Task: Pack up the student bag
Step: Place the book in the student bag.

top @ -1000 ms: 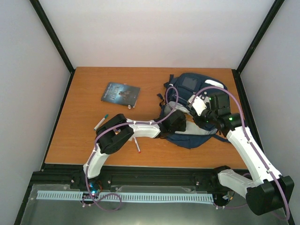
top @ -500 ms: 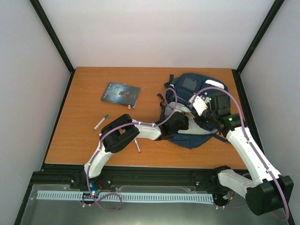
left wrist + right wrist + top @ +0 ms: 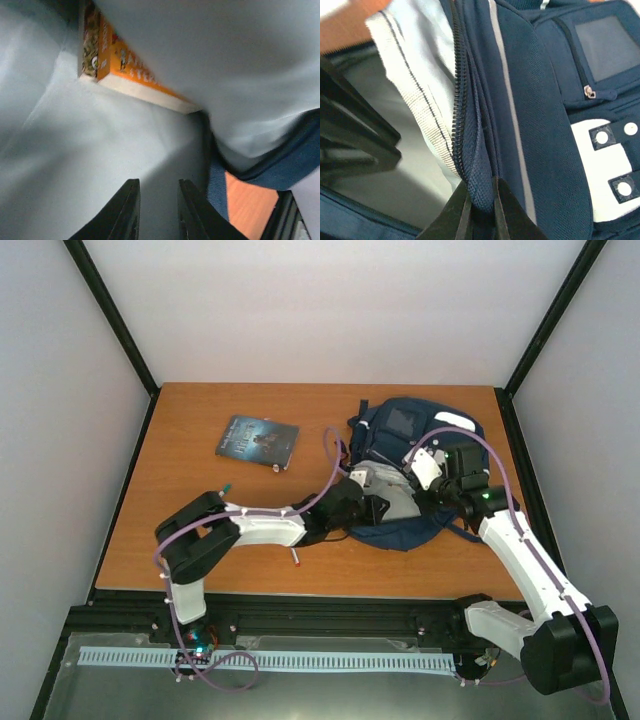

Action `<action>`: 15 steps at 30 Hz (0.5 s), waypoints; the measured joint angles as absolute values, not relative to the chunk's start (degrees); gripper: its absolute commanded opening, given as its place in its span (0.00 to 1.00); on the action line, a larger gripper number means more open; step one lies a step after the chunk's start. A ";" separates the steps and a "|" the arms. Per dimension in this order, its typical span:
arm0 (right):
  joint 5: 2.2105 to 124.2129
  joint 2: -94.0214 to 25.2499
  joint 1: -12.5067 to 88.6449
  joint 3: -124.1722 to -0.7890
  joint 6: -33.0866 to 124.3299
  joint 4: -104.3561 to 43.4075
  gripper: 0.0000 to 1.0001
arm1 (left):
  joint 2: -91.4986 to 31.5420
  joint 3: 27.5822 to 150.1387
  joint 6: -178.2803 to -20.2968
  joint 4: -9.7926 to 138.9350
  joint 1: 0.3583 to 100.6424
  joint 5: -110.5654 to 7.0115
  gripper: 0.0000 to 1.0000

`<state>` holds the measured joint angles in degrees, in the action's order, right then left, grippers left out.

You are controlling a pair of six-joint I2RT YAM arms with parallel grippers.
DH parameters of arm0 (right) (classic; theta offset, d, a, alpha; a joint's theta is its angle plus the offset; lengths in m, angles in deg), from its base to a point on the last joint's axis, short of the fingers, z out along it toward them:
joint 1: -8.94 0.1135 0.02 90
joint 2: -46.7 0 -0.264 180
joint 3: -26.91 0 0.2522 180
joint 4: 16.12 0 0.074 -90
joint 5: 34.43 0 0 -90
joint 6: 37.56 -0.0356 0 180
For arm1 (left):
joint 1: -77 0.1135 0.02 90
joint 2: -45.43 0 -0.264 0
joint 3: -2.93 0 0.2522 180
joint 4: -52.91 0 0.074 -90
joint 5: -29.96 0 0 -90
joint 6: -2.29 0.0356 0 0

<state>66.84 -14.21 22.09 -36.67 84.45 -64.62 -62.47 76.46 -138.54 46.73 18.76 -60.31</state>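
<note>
a wooden bench (image 3: 200, 410) seen from above, with two robot arms reaching in from its near edge. the student bag (image 3: 405, 425), navy blue with white patches, lies on the right half of the bench, its front pockets facing up and its mouth turned toward the arms.

the right claw (image 3: 480, 210) is pressed together on the bag's edge, pinching a fold of navy fabric right beside the open zipper (image 3: 457, 100). this holds the upper side of the mouth up, so the light grey lining (image 3: 100, 140) shows.

the left arm stretches low across the bench, and the left claw (image 3: 157, 212) sits at the bag's mouth. its wrist camera looks inside the bag. the two dark fingers are slightly spread, with a narrow gap and nothing between them. deeper in the bag, an orange book (image 3: 127, 62) lies on the lining.

left of the bag, well apart from it, a dark-covered book (image 3: 257, 438) lies flat on the bench. a red-tipped pen (image 3: 295, 559) lies near the bench's front edge, just beside the left arm. a green-tipped pen (image 3: 226, 486) peeks out from behind that arm.
</note>
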 measured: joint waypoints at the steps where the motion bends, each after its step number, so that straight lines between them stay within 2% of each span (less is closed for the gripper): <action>1: 66.93 -14.30 22.09 -36.23 84.55 -64.55 0.03 | -61.00 75.67 -138.58 47.15 18.78 -60.27 0.28; 4: 67.10 -14.21 22.13 -35.07 85.45 -64.53 0.03 | -54.75 72.22 -138.78 49.38 19.05 -60.46 0.31; 6: 67.10 -13.68 22.15 -33.87 86.48 -64.34 0.03 | -49.97 70.19 -138.41 53.33 19.07 -61.10 0.37; 9: 65.40 -12.74 21.78 -31.71 88.38 -64.82 0.03 | -42.97 68.20 -136.96 61.16 19.02 -63.26 0.58; 10: 64.78 -12.44 21.41 -30.92 88.99 -64.88 0.03 | -41.07 67.67 -136.66 63.47 19.02 -64.16 0.61; 15: 62.38 -12.09 19.53 -28.74 91.18 -65.41 0.03 | -36.13 64.50 -134.41 71.58 19.44 -66.23 0.65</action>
<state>62.38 -12.09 19.53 -28.74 91.18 -65.41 -36.13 64.50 -134.41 71.58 19.44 -66.23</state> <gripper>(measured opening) 0.073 0.640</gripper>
